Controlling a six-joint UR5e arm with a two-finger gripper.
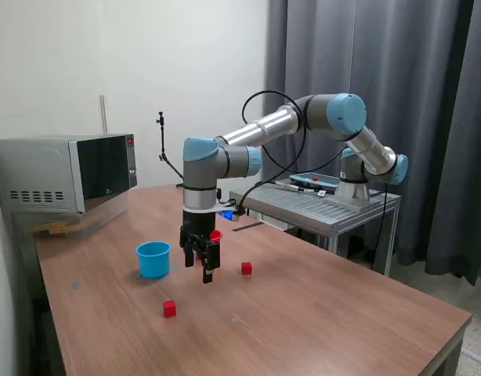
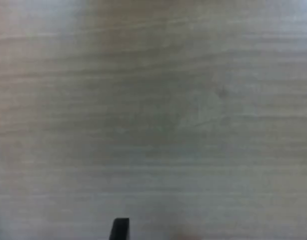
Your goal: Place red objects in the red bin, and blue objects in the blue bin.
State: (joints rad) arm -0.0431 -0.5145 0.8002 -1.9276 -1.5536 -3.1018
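Claw (image 1: 207,270) above table (image 1: 303,313), fingers apart, empty.

Arm folded low, wrist vertical, tool (image 1: 207,270) pointing straight down, fingers (image 2: 119,229) spread apart.

Silver microwave (image 1: 66,174) on wooden table (image 1: 319,313), grey curtain (image 1: 428,117) behind metal cart (image 1: 319,205).

We've got the exterior view off a table (image 1: 319,313) corner, raised, looking down across it at the arm (image 1: 225,160). Wrist view: close, blurred, same tabletop only.
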